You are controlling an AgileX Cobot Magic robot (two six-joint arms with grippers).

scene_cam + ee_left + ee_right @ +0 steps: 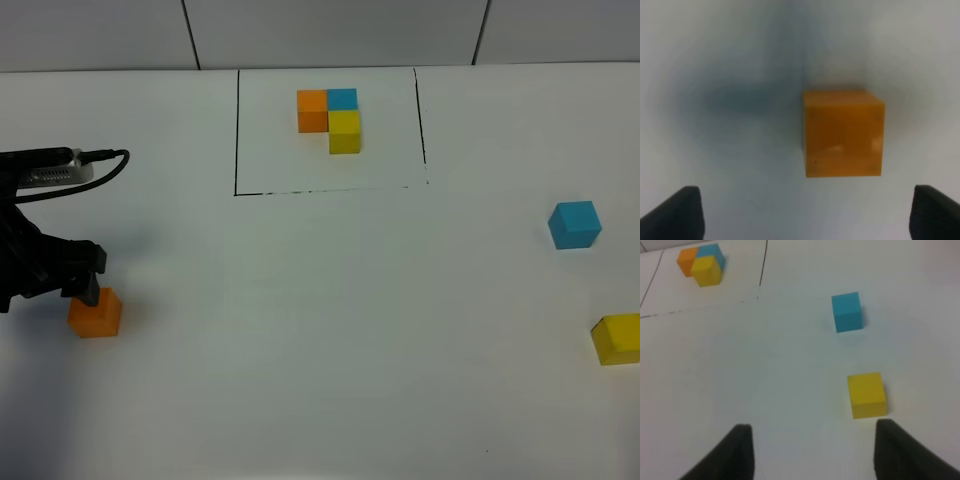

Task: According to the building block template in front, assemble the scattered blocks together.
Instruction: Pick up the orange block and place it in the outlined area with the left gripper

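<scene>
The building block template (237, 130) is a black-lined rectangle at the far middle of the table, framing joined orange, blue and yellow cubes (342, 120). Of the scattered blocks, the orange one (95, 312) lies at the left. My left gripper (82, 282) hovers just behind and above it, open. In the left wrist view the orange block (843, 132) lies ahead of the spread fingertips (677, 214), untouched. The blue block (574, 223) and yellow block (616, 338) lie at the right. My right gripper (810, 455) is partly open and empty, short of the yellow block (867, 395) and blue block (847, 312).
White table with a tiled wall behind it. A black cable (105, 160) loops off the left arm. The yellow block sits close to the right border of the exterior view. The template (702, 265) shows far off in the right wrist view.
</scene>
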